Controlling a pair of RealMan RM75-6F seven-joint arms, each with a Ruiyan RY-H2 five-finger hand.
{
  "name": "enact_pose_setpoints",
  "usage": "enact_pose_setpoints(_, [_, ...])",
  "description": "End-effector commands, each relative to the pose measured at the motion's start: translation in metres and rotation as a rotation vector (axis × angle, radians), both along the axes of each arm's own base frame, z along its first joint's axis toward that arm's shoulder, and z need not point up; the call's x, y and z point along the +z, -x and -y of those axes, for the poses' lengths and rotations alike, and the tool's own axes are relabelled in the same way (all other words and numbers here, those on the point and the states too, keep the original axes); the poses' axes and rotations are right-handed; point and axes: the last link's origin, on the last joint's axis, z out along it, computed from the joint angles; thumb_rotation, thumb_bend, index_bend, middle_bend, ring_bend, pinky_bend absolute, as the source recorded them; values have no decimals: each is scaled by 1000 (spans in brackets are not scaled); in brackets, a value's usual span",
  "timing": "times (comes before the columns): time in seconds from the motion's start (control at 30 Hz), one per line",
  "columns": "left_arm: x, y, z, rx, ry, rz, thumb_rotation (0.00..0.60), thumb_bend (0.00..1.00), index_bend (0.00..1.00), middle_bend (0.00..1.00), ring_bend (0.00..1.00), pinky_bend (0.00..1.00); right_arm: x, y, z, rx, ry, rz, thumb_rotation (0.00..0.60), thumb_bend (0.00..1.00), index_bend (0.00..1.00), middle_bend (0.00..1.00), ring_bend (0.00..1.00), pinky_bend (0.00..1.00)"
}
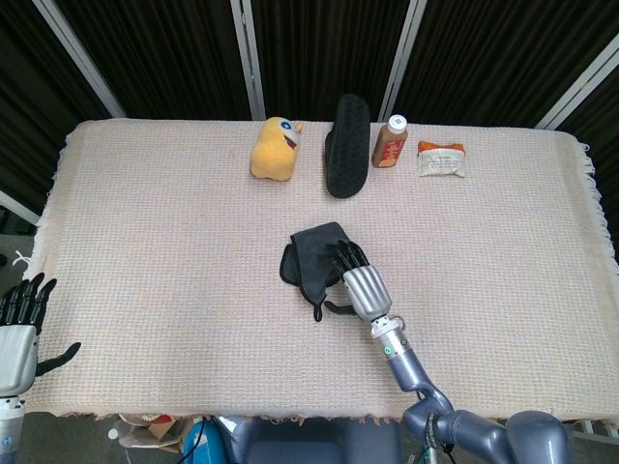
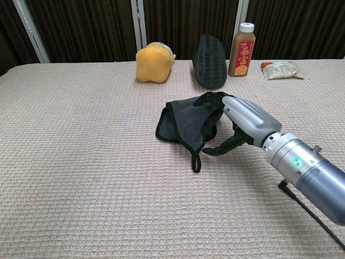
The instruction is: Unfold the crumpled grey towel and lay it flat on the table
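Observation:
The crumpled grey towel (image 1: 311, 259) lies bunched near the middle of the table, its black hanging loop trailing toward the front edge (image 2: 196, 161). My right hand (image 1: 356, 280) is at the towel's right side. Its fingers are spread and lie over the towel's right edge (image 2: 213, 100), and the thumb sits apart just off the cloth; nothing is pinched. In the chest view the same hand (image 2: 243, 121) hides part of the towel's right side. My left hand (image 1: 19, 327) hangs with fingers spread off the table's front left corner, holding nothing.
Along the far edge stand a yellow plush toy (image 1: 274, 150), a black shoe (image 1: 345, 145), a brown bottle (image 1: 390, 141) and a white packet (image 1: 441, 159). A pale woven cloth (image 1: 145, 242) covers the table.

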Motion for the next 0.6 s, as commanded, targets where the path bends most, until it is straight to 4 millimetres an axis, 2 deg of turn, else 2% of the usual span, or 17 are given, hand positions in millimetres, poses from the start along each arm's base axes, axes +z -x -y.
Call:
enact_pose_setpoints(0.03, [-1,0,0,2,0,-1,600,0,0,0,0,55,-10,-4,5,-14,-12,21,600,177,200,135,26,53])
enact_pose_setpoints(0.37, [-3,0,0,0,6,-1,600,0,0,0,0,55,-19,-18,15,-35,16,87,600,177,200,135,27,53])
enact_pose_setpoints(0.6, [-2,1,0,2,0,4,600,0,0,0,0,55,-8,-31,22,-8,81,144,600,177,200,135,26,53])
